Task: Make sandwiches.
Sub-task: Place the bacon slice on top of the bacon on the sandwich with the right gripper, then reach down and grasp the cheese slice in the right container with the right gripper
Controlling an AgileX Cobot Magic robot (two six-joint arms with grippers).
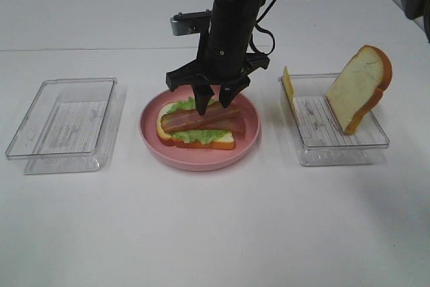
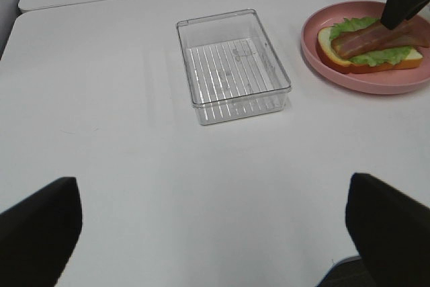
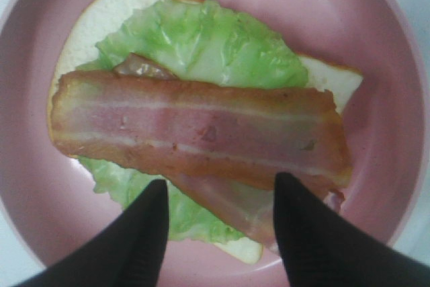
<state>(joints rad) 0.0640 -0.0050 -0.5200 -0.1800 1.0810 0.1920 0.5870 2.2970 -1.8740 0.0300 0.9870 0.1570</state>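
Bacon layering, apparently just completed: right gripper (image 1: 214, 104), fingers parted and empty, hovers over the bacon (image 1: 201, 117) topping the open sandwich (image 1: 222, 143) on the pink plate (image 1: 199, 164). Left gripper (image 2: 215, 233) stands wide, empty. The next move likely calls for lifting clear and fetching the cheese slice (image 1: 288, 85).

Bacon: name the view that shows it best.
Right wrist view: the bacon fills the frame, two strips overlapping on lettuce. The exterior high view shows it small, partly behind the right claw. The left wrist view catches it far off at the frame's edge.
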